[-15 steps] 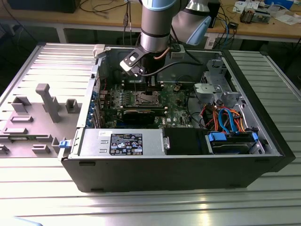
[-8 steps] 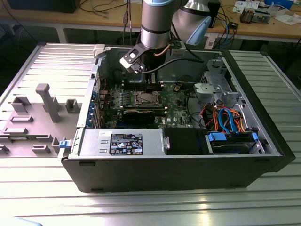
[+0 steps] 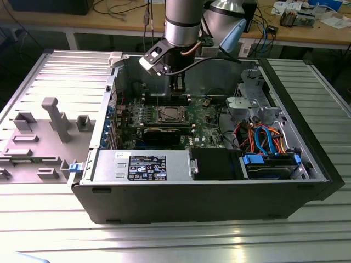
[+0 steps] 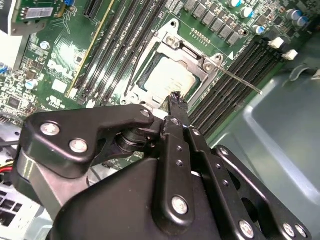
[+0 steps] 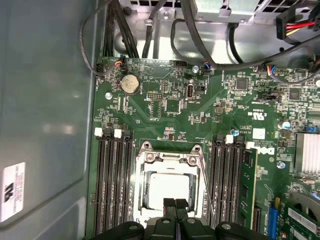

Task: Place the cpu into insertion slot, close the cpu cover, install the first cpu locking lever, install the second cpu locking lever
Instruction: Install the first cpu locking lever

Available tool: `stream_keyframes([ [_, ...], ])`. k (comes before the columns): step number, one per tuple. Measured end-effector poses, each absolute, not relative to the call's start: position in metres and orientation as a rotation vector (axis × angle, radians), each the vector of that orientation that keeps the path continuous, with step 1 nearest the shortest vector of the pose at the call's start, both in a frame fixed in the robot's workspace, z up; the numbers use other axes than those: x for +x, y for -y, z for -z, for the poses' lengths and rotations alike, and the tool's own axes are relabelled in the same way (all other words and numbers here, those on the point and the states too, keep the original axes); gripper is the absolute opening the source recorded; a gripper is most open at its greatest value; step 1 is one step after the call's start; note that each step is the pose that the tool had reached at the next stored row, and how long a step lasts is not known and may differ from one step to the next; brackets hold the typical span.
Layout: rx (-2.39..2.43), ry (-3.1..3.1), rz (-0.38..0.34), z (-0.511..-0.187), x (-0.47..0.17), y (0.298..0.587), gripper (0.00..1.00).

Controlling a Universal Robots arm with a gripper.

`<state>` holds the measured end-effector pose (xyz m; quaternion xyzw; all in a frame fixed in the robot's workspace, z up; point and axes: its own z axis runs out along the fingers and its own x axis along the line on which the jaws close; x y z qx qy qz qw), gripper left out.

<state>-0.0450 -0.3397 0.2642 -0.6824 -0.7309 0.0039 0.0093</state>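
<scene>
Black memory slots [image 5: 112, 190] flank cpu cover [image 5: 167, 159]; pinched-closed hand [image 5: 175, 203] over its edge.

1 cpu [image 4: 167, 80], 1 cpu cover [image 5: 167, 162], 2 locking levers [image 4: 240, 81] [image 4: 131, 75].

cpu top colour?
Pale silver-grey; the cpu shows best in the first wrist view.

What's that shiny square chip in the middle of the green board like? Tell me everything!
The cpu is a flat square chip with a pale silvery metal top. It lies level in the middle of the green board, between rows of long black slots. The silver cpu cover frames it, leaving its middle showing. The gripper, fingers shut, hangs over one edge; touching or not, I cannot tell.
</scene>
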Motion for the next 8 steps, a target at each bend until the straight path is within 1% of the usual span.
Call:
stream_keyframes([
  [6,-2.131,2.283,-0.012,-0.288,-0.045,0.34,0.11],
  [8,-2.131,2.283,-0.012,-0.291,-0.045,0.34,0.11],
])
